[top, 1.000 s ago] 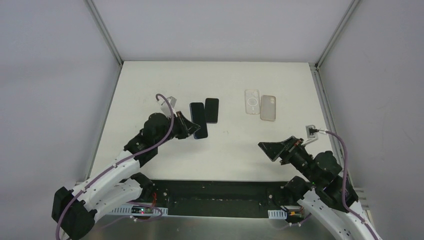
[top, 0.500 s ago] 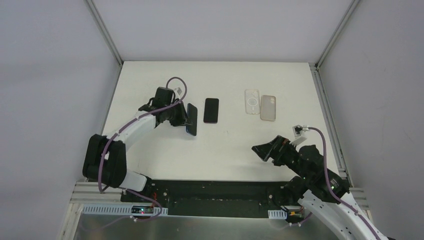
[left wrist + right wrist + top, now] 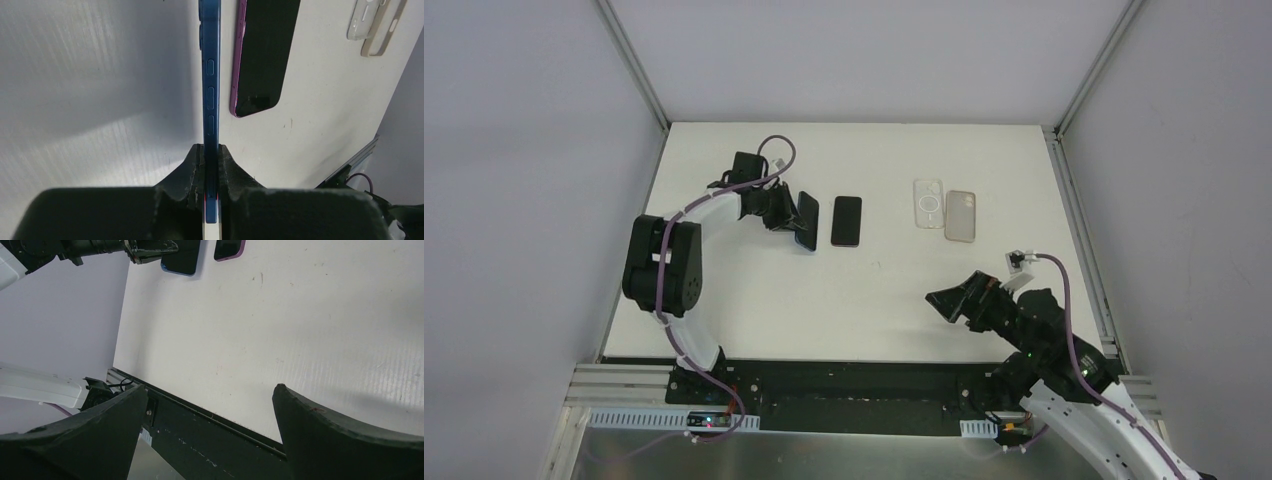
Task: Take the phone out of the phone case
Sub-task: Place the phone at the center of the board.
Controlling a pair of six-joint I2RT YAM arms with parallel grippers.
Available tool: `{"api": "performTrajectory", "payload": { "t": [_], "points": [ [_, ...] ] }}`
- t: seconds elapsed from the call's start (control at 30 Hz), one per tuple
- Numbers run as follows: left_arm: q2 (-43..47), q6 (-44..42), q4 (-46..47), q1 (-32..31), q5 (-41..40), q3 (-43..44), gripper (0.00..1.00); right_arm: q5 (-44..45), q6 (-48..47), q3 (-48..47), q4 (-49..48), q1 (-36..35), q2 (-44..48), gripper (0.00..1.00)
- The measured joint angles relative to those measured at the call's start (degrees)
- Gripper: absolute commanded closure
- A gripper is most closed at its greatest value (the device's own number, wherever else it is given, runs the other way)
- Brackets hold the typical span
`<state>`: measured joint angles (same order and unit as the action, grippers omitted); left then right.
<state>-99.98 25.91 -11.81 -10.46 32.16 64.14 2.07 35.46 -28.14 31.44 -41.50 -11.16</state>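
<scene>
From where I stood, the left end effector (image 3: 211,150) was pinching the blue phone (image 3: 210,75) by one end, its fingers pressed flat against both faces, so the phone stood on edge above the far left part of the worktop (image 3: 874,290). Just beside it, to the right, a purple-edged phone (image 3: 847,221) lay flat and screen up, and well apart, farther right, a clear case (image 3: 928,203) and a beige case (image 3: 961,216) lay side by side. The right end effector (image 3: 954,300) hung over the near right of the worktop with its fingers spread wide, holding nothing.
</scene>
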Motion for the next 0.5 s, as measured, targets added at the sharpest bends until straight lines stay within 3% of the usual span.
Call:
{"api": "performTrajectory", "payload": {
  "t": [0.5],
  "points": [
    [-11.1,0.15,0.35,0.02,2.38,9.25,1.0,-2.99,2.01,0.0,-1.81,-0.02,-3.93,0.01]
  ]
}}
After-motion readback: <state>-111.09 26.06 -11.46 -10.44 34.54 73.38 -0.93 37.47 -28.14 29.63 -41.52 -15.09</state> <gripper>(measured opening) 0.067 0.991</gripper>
